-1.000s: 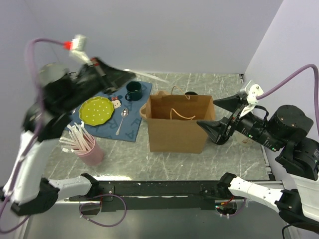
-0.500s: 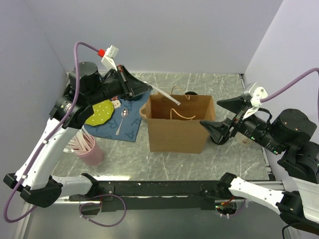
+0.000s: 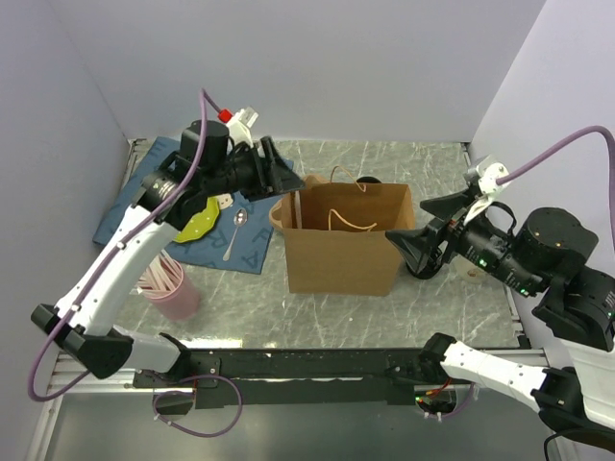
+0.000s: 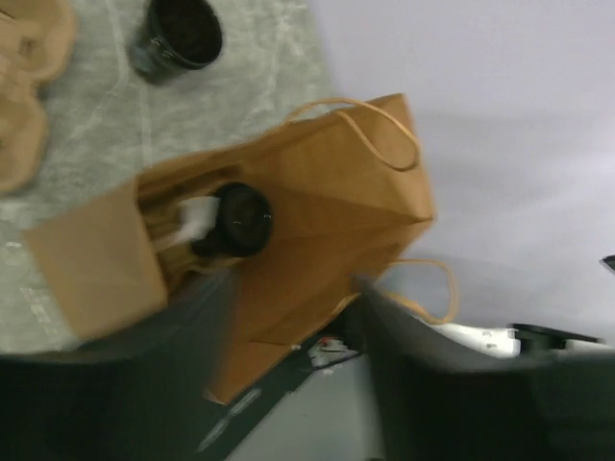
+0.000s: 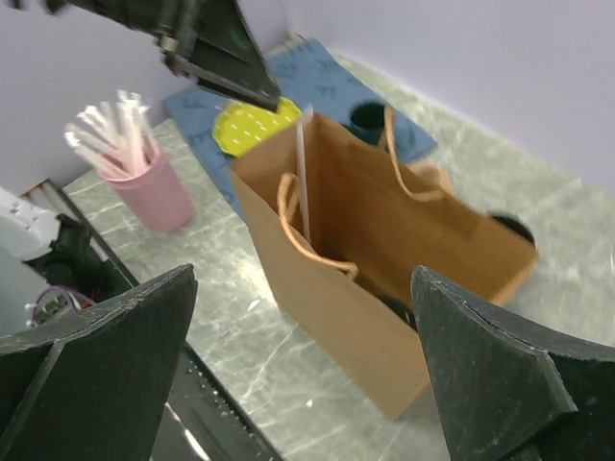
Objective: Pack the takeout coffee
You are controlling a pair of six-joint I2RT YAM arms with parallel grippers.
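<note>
My left fingers (image 4: pixel 115 384) hang parted and empty over the paper bag (image 3: pixel 341 254), inside which the takeout coffee (image 4: pixel 240 219) sits beside a straw (image 5: pixel 304 173); my right fingers (image 5: pixel 86 375), spread wide near its right end, hover clear of it.

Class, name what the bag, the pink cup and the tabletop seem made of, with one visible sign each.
Bag: brown kraft paper, matte; it creases, with folded sides and thin cord handles.
Pink cup: probably matte plastic or ceramic; smooth, even colour, nothing decisive.
Tabletop: grey marble look, veined, slight sheen; stone or printed laminate, hard to say.
</note>
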